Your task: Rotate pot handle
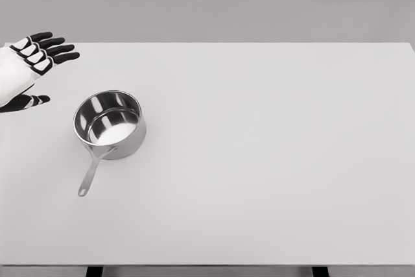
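Pot (110, 124) sits upright on the tabletop (272, 160), left of centre, its handle (89, 174) pointing toward the near edge and slightly left. Left hand (29, 69) hovers well apart at the far left, fingers spread, holding nothing. Approach stage, I'd say: next it must reach down to that handle and grip it.

Table: white top (272, 160) — fills most of the view, far edge straight across.
Table legs: two dark stubs below the near edge, left (94, 270) and right (320, 270).
Wall: plain grey (227, 1) behind the table.
Light: soft, even — faint shadows.
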Controlling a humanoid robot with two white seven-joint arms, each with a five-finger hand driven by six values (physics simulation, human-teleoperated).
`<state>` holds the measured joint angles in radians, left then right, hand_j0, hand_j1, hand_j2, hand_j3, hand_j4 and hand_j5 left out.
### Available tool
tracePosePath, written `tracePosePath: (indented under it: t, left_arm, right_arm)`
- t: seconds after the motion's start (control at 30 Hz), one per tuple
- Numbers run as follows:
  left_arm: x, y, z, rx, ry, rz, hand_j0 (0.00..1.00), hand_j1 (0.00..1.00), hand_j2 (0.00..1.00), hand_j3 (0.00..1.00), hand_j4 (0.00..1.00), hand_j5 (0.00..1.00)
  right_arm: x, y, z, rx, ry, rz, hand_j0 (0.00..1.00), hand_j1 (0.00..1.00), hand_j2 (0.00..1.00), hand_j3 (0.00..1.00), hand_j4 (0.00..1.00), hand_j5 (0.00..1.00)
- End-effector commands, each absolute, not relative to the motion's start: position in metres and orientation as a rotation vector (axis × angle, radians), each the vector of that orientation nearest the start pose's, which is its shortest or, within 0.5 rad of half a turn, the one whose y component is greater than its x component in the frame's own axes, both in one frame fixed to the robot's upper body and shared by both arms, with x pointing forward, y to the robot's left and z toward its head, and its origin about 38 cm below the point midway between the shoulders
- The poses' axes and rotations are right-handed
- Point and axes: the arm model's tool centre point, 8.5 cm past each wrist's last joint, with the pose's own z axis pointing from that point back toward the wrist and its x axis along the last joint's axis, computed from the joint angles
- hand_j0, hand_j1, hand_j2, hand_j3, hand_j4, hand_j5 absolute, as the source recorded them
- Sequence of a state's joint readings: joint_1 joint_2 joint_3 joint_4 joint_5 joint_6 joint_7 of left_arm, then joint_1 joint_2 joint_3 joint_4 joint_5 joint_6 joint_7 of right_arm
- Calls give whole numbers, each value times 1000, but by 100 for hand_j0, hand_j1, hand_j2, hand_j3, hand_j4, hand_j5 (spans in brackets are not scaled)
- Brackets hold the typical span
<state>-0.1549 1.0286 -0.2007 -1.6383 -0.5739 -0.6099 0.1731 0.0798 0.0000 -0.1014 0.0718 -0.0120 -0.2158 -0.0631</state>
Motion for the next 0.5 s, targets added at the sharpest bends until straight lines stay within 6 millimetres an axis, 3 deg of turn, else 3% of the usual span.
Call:
tracePosePath:
  t: [0.0, 0.27, 0.4, 0.47]
  left_arm:
    - [360, 385, 254, -1173, 2479, 2323, 100, 100, 100, 100, 100, 100]
    - [358, 377, 259, -1145, 2478, 2298, 100, 100, 100, 100, 100, 100]
    - [352, 353, 270, -1066, 2497, 2217, 100, 100, 100, 100, 100, 100]
    - [351, 335, 259, -983, 2551, 2191, 100, 100, 100, 100, 100, 100]
  right_arm:
    - [-55, -276, -256, -164, -64, -97, 100, 100, 100, 100, 100, 100]
    - [-54, -276, -256, -165, -69, -115, 100, 100, 100, 100, 100, 100]
    - [-54, -276, -256, -165, -69, -117, 100, 100, 100, 100, 100, 100]
    - [-54, -276, -256, -165, -69, -117, 100, 100, 100, 100, 100, 100]
